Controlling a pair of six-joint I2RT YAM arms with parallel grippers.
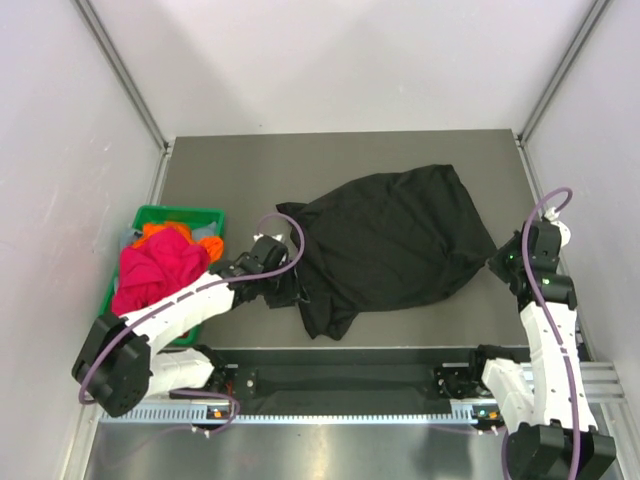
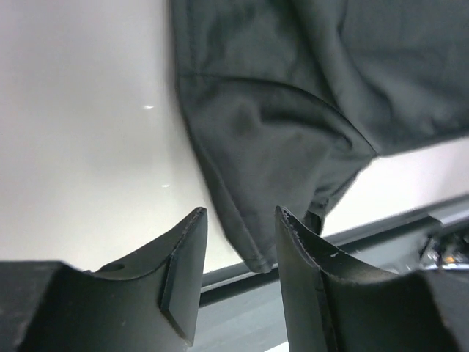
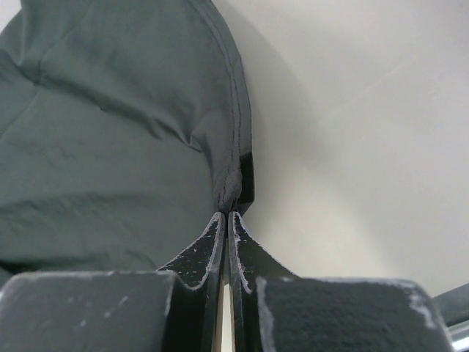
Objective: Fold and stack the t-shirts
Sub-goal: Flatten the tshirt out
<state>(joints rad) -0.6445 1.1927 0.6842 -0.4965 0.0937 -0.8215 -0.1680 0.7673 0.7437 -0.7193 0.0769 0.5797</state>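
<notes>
Black tee lying between my two hands: left hand open, right hand pinching.

From the left: a green plastic bin (image 1: 150,213) at the left edge of the bench (image 1: 250,160) holds a crumpled magenta cloth t-shirt (image 1: 150,270), with an orange cloth t-shirt (image 1: 170,232) behind it. Just right of the bin, my left hand (image 2: 238,213) has its jaws apart and grips nothing. The near-left corner of the plain black cloth t-shirt (image 1: 390,245) lies directly ahead of its fingertips, with a fold of hem dipping between them. The shirt sits rumpled mid-bench, its long axis running left to right and tilting away toward the far right. At its right edge my right hand (image 3: 226,214) is clamped on a pinch of hem. I judge the left hand has the next move, since the loose corner is right in front of it.
</notes>
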